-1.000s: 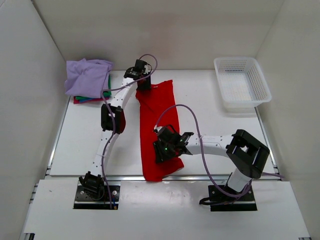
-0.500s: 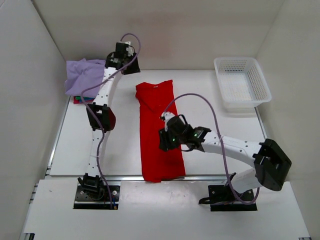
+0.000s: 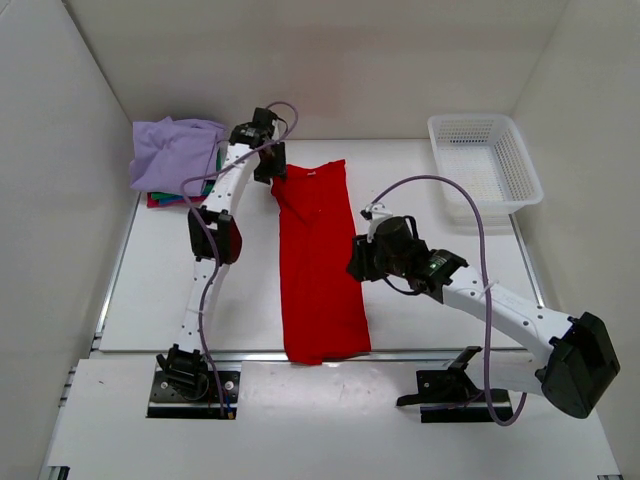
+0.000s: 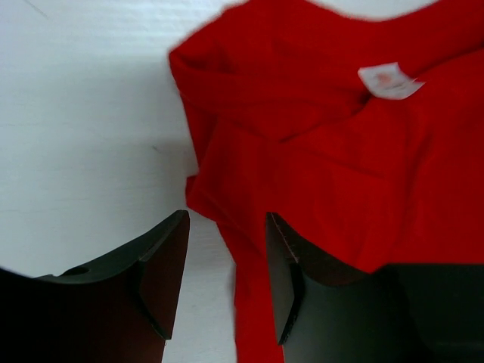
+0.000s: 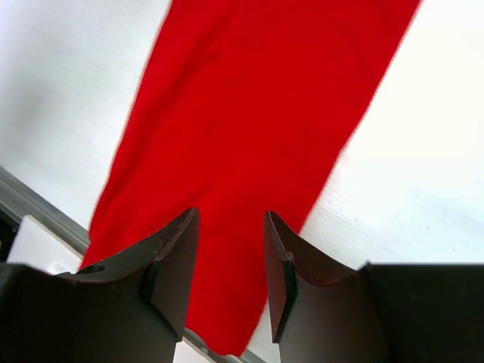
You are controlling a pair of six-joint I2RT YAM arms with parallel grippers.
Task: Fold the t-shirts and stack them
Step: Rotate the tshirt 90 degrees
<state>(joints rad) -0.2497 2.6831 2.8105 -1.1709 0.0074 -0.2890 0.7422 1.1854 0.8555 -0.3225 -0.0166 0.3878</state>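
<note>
Top external view showed the left tool (image 3: 268, 170) back down at the collar end of the red shirt (image 3: 316, 262), after hanging higher toward the far-left corner half a second before. The right tool (image 3: 360, 262) had shifted from over the cloth to its right edge, its arm stretched out longer. Both tools were spread and pinched nothing. One red shirt lay as a long strip mid-table (image 3: 180, 290), reaching the near edge. One pile in the far-left corner held four: a lavender shirt (image 3: 170, 150) on top, a green shirt (image 3: 190, 197), a blue one and a second red shirt (image 3: 158, 202) beneath. One basket (image 3: 485, 165) sat far-right.
</note>
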